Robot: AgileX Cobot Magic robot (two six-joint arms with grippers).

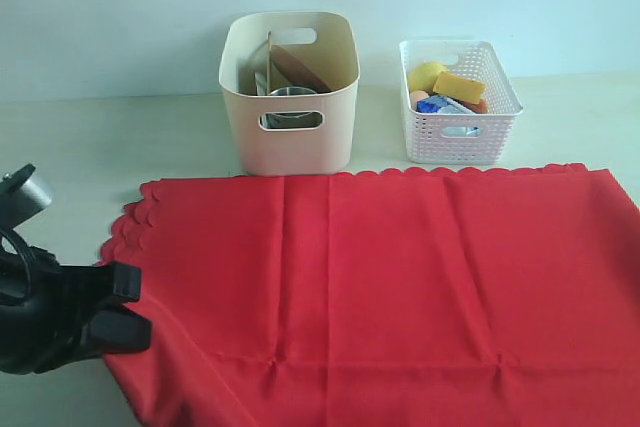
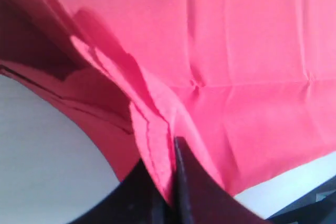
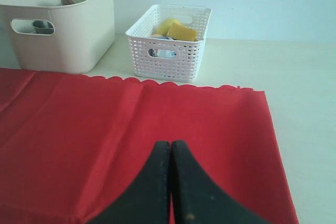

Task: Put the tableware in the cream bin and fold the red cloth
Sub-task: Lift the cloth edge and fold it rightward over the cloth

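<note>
With left tool (image 1: 128, 308) clenched on the red cloth (image 1: 400, 277) edge well apart from the cream bin (image 1: 290, 137) and right tool (image 3: 170, 148) clenched empty, a one-sided lift could skew the fold.

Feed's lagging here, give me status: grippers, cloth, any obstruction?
Left gripper shut on red cloth at its left edge. Right gripper shut, empty, over cloth. Cloth unfolded, tableware in cream bin. Nothing lying on cloth.
</note>
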